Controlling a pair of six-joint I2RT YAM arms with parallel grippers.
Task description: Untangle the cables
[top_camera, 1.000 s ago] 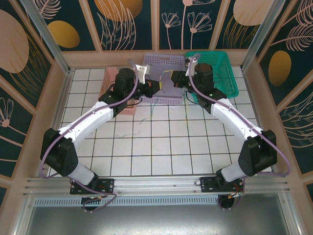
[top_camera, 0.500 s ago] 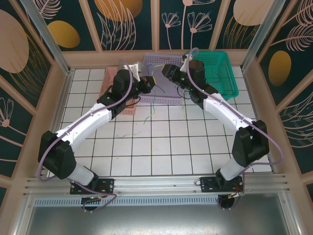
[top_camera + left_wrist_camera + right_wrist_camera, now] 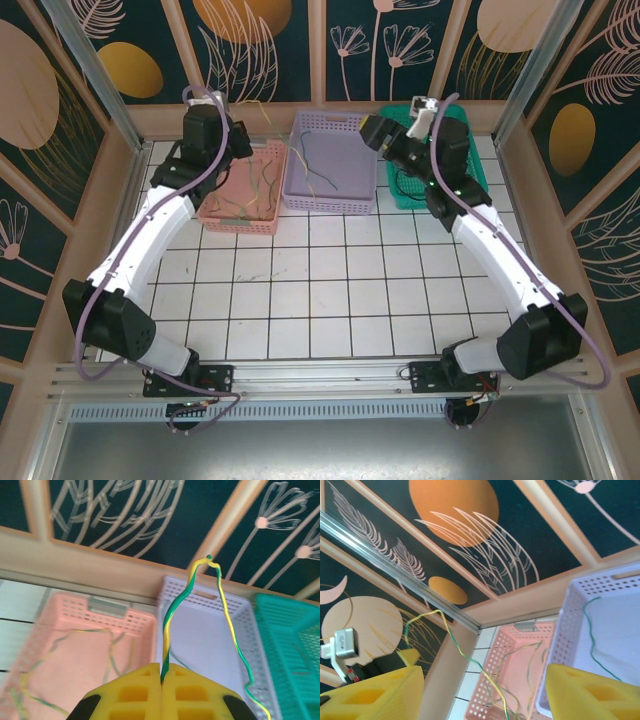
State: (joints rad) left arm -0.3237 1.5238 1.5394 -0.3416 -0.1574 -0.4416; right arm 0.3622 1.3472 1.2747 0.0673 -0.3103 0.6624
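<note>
The left end effector (image 3: 161, 674) pinches a yellow-green cable (image 3: 172, 610); the right end effector (image 3: 485, 682) stands spread
Left wrist view shows the pinch near the pink basket (image 3: 65, 615); overhead, more cables (image 3: 245, 190) lie there; right wrist view shows a green cable (image 3: 586, 625) in the lilac basket (image 3: 570, 620)

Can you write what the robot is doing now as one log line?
left gripper: shut on yellow-green cable, above pink basket | right gripper: open, holding nothing
</note>
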